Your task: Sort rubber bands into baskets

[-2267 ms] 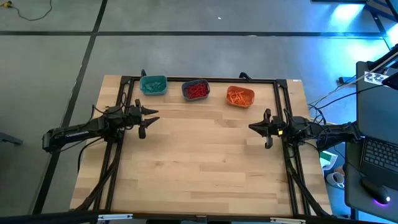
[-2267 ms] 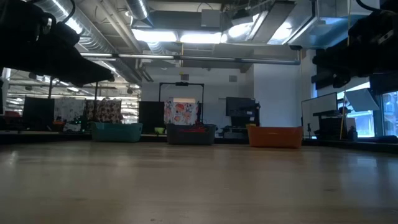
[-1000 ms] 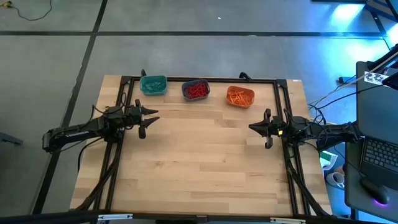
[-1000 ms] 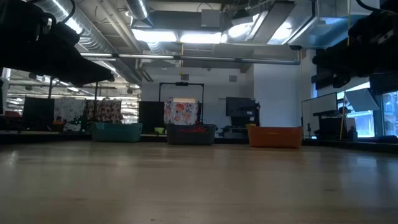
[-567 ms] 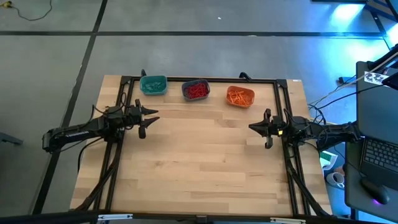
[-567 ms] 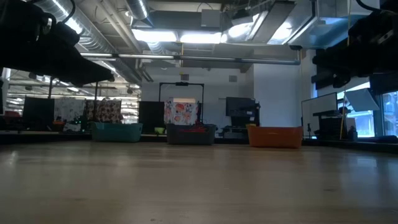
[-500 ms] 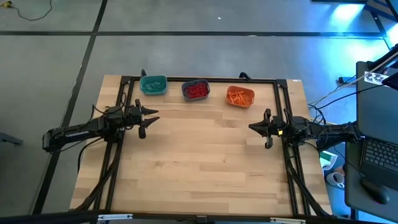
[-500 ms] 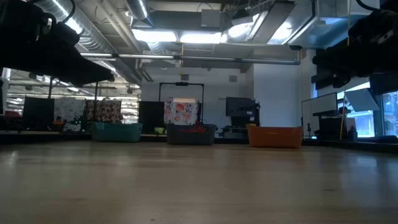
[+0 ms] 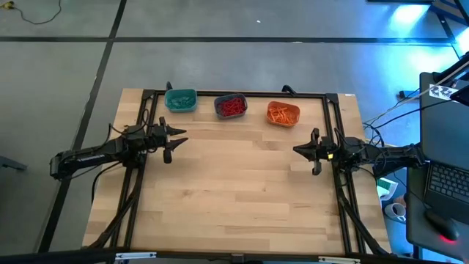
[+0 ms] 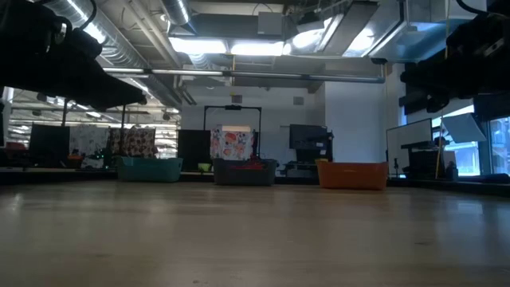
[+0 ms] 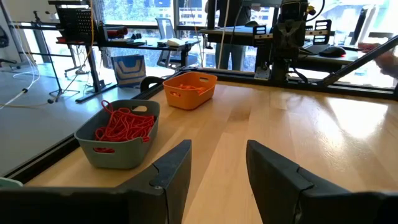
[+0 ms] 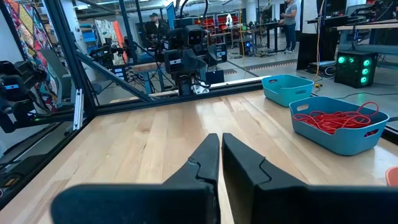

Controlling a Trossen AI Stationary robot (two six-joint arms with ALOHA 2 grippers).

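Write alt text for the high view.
Three baskets line the wooden table's far edge: teal, slate blue holding red bands, orange holding orange bands. The left pincer, open, and the right pincer, shut, hover at opposite sides, empty.

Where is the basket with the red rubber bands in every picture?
High view: slate blue basket, middle of the row at the table's far edge.
Low view: the basket sits far back, centre.
Left wrist view: the basket is nearest.
Right wrist view: the basket is nearest.
Shared landmark: teal basket beside it.
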